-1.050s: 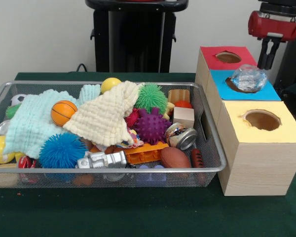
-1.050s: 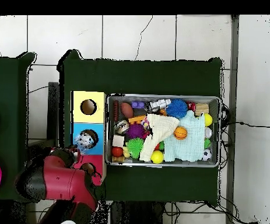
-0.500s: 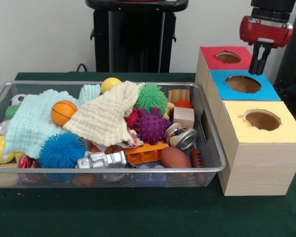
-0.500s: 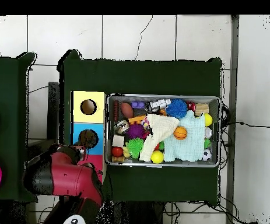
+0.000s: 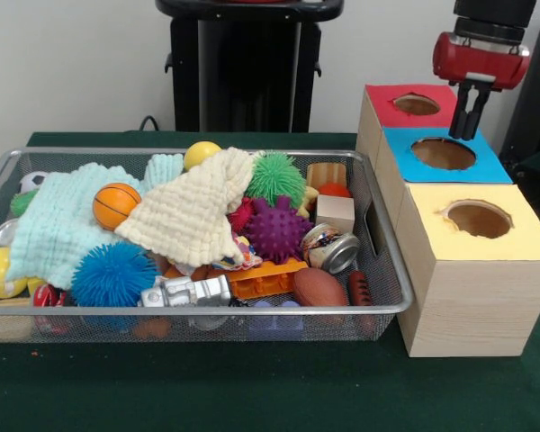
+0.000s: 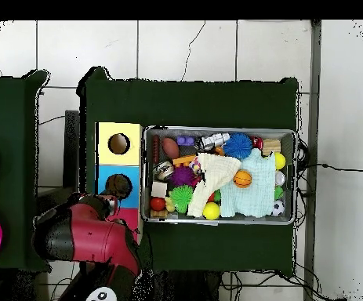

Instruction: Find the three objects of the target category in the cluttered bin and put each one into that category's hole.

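Your gripper (image 5: 469, 121) hangs vertical, fingers narrow and empty, just above the blue hole's (image 5: 444, 153) far edge. Red hole (image 5: 417, 104) beside it; bin (image 5: 378, 236) well off sideways.

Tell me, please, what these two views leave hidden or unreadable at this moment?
- Inside of the red, blue and yellow holes: dark in both views, contents unseen.
- Items beneath the cream cloth and mint cloth: covered, both views.
- Gripper: hidden under the red arm overhead; in the front view, its jaws look close together, the state unclear.
- Small toys at the bin's near edge: masked by mesh, front view.
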You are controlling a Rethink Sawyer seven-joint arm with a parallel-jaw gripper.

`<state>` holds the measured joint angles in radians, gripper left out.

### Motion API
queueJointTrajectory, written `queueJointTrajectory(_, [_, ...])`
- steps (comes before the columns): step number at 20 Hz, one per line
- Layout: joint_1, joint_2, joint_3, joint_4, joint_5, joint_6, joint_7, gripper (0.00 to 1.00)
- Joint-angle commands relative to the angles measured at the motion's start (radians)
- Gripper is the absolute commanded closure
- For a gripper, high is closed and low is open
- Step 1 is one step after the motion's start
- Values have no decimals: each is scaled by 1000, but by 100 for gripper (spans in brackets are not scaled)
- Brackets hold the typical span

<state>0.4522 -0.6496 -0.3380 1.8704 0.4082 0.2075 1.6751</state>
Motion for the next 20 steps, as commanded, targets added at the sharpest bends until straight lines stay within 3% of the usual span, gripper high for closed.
queueJointTrajectory(1, [25, -10, -23, -81, -51, 95, 145, 100])
queueJointTrajectory(4, [50, -27, -91, -141, -74, 183, 125, 100])
queueJointTrajectory(7, [38, -37, -103, -167, -91, 209, 105, 100])
queueJointTrajectory(20, [-158, -113, -60, -136, -258, 128, -5, 100])
